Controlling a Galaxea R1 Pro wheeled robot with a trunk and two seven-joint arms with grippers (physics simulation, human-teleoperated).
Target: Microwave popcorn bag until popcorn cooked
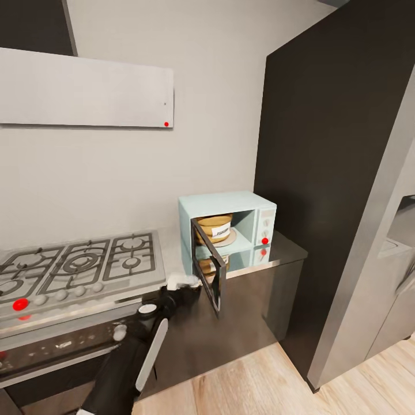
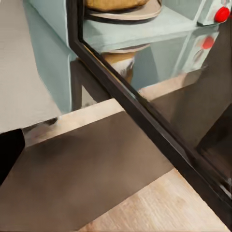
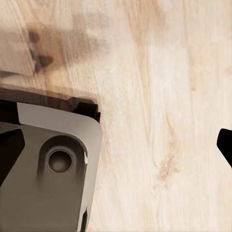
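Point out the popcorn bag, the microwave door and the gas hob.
popcorn bag [image 1: 214, 225]: head view, its tan side beside the label.
microwave door [image 1: 208, 271]: head view, the glass pane.
gas hob [image 1: 78, 264]: head view, the middle grate.

A white label with dark lettering is seen on the popcorn bag [image 1: 214, 227] inside the microwave [image 1: 230, 225], but the letters are too small to be read.

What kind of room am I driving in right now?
A home kitchen, by the look of it: a steel gas hob set in the countertop, a mint-blue microwave with its door open, and dark tall cabinets.
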